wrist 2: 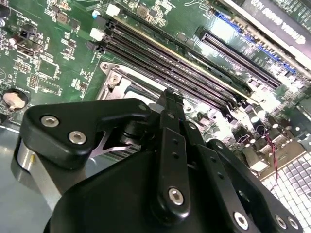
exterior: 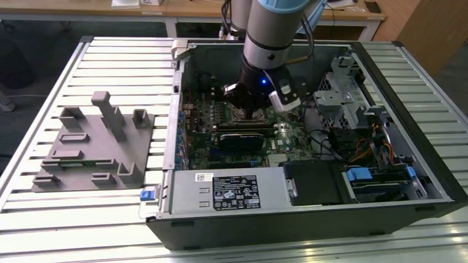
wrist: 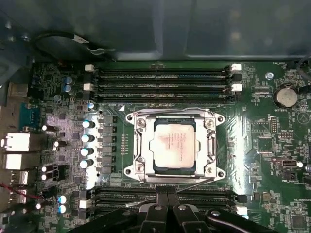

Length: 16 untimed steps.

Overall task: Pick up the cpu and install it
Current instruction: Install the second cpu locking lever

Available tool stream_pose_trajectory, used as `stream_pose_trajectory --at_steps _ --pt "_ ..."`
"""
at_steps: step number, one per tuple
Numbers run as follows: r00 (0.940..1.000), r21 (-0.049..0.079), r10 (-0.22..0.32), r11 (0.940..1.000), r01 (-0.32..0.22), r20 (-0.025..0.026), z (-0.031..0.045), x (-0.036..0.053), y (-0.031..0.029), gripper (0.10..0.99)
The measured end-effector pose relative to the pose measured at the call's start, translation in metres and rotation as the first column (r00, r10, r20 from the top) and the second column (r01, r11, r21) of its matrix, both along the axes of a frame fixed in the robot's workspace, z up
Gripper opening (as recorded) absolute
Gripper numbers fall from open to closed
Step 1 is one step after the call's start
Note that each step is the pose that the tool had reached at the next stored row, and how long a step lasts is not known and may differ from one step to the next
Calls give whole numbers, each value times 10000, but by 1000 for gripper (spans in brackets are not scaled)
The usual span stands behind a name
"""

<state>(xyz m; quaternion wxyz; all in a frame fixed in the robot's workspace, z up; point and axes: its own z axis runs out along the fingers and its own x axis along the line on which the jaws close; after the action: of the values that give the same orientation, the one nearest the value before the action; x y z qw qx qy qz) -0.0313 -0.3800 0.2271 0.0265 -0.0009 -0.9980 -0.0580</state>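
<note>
Tool (wrist: 167, 195): black two-finger unit on the arm, fingers drawn narrow, tips together, nothing held between them. In the exterior view the tool (exterior: 252, 114) hangs low inside the open computer case (exterior: 409, 71), over the middle of the board.

Item, cpu (wrist: 174, 145): flat square chip with a pale metal top. It lies in the socket, level and square to it, with an even margin on all four sides as far as I can see. It looks set in place, not carried.

Item, socket frame (wrist: 132, 145): silver metal surround with screw posts at its corners, closing round the cpu.

Item, memory slots (wrist: 160, 80): long dark rows flanking the socket on two opposite sides. The tool's tips stand short of the row on its own side, at the socket frame's edge and apart from the cpu, touching neither.

Item, motherboard (wrist: 272, 141): green, crowded with capacitors, and a coin battery (wrist: 284, 96) well off to one corner.

Item, grey fixture (exterior: 95, 148): lies on the slatted desk (exterior: 117, 60), at the exterior view's left, well apart from the case.

Handling note, my judgement: the step in hand is the seating. The cpu wants to rest flat with its corners matched to the socket. The tool should stay clear and move straight, never dragging sideways across the chip or pressing on it.
</note>
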Motion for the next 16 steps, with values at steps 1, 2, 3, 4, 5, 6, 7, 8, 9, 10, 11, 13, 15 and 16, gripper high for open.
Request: stream_pose_trajectory --at_steps 1,2,3,4,5,6,7,8,9,10,11,13,15,16 --pt "10000 15 1 10000 -1 0 -11 -4 0 106" --pt "10000 28 1 10000 -1 0 -23 -9 -1 106" --pt "10000 39 1 10000 -1 0 -38 -14 -2 106" --pt "10000 47 1 10000 -1 0 -52 -20 -2 106" --pt "10000 51 1 10000 -1 1 -66 -25 -3 106" --pt "10000 52 1 10000 -1 0 -76 -31 -2 106" --pt "10000 55 1 10000 -1 -1 -81 -39 -3 106" --pt "10000 70 1 10000 -1 -1 -85 -49 -4 106" --pt "10000 99 0 10000 0 -2 -88 -61 -5 106" --pt "10000 128 0 9999 0 0 -91 -73 -6 106" --pt "10000 150 1 9999 -1 -1 -94 -82 -9 106" --pt "10000 188 3 9998 -3 0 -99 -93 -27 106" --pt "10000 261 2 9997 -2 1 -106 -96 -57 106" --pt "10000 322 1 9995 -1 1 -108 -97 -70 106"
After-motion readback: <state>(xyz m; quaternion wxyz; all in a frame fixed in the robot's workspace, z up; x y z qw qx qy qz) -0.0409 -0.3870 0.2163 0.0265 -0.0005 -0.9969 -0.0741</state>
